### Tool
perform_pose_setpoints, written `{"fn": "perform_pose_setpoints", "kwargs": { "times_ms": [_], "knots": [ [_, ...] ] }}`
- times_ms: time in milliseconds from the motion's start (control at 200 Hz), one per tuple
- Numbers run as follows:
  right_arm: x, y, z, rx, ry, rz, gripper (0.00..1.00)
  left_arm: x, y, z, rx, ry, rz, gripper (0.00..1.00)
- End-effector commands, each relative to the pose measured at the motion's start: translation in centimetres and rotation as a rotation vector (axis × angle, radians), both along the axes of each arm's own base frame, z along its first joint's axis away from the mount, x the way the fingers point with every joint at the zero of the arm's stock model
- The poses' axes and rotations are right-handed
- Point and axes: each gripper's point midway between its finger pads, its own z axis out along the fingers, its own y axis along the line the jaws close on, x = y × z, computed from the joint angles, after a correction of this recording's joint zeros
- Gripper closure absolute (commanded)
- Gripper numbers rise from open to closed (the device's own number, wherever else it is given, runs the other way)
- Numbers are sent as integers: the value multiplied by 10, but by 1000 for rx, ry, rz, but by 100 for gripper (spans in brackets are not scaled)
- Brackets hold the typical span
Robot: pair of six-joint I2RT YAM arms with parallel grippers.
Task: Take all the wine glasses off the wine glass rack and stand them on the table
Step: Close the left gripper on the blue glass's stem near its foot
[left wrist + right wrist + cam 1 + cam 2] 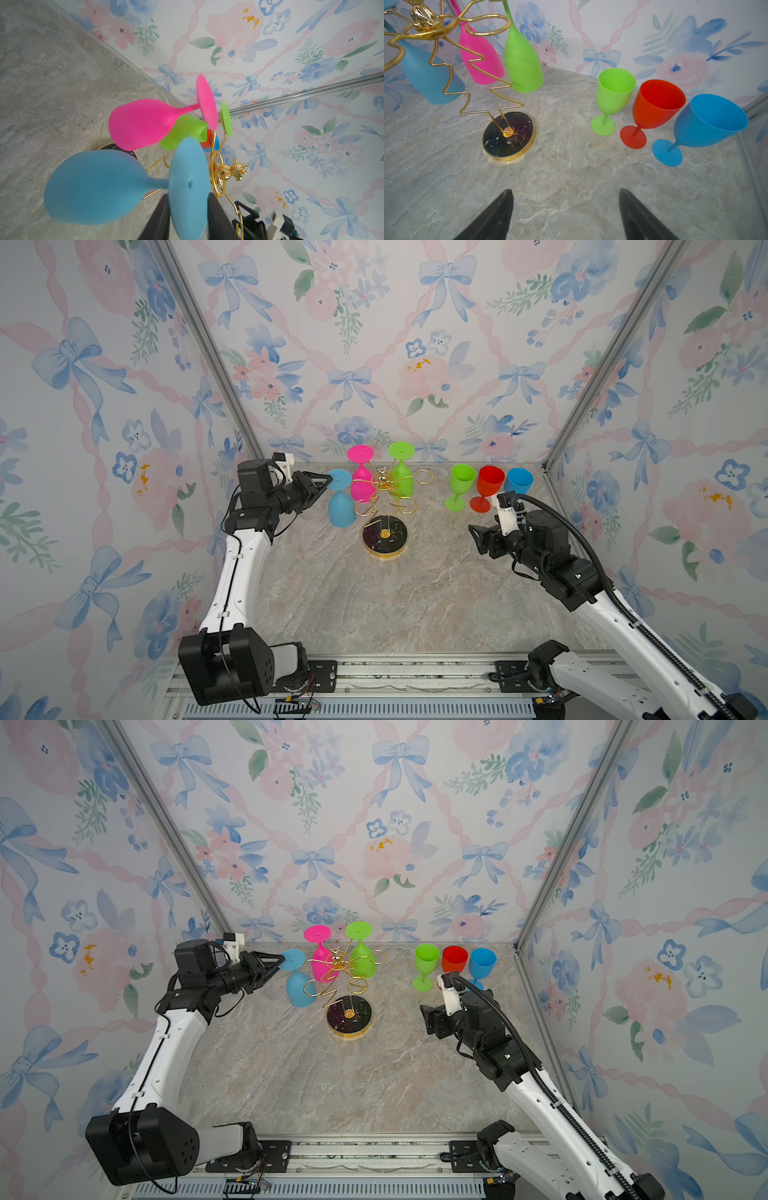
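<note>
My left tool (329, 480) is turned on its side and has narrowed around the foot of the blue glass (341, 510), one finger above the disc and one below. I cannot tell whether the pads are biting yet. That glass hangs bowl-down from a ring of the rack (374, 541), on the side of the rack nearest my left arm. The pink glass (360, 485) hangs just beside it, and the green glass (402, 481) hangs towards the back of the rack.

To do this well I'd close gently until the hold is firm, since the thin foot could slip. Then I'd draw the stem outward through the ring's opening, which I judge faces away from the rack's centre. I'd hold the foot level so it neither snags the wire nor tips the light stand, and keep the bowl off the pink one.

My right tool (565, 190) is spread wide and empty above the bench, on the rack's opposite side near the upright glasses (490, 483). It could steady the rack's base if it rocks.

The bench (374, 605) is mottled and stone-patterned. Walls (374, 344) papered with flowers and bows close three sides, with metal posts (208, 356) at the corners behind the rack.
</note>
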Motion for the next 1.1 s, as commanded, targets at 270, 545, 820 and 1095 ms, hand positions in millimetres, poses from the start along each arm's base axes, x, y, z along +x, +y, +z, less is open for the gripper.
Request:
{"fn": "perform_pose_setpoints", "kwargs": {
  "times_ms": [270,545,820,1095],
  "knots": [
    [-2,0,0,12,-5,-8,18,1,-3,-5,-27,0,-13,77],
    [-2,0,0,13,-5,-8,18,1,-5,-2,-53,-5,-17,85],
    [-1,1,-1,13,0,-10,18,-2,-5,5,-57,-16,-10,89],
    [0,1,-2,13,1,-10,18,-5,-6,5,-66,-11,-5,94]
  ]
}}
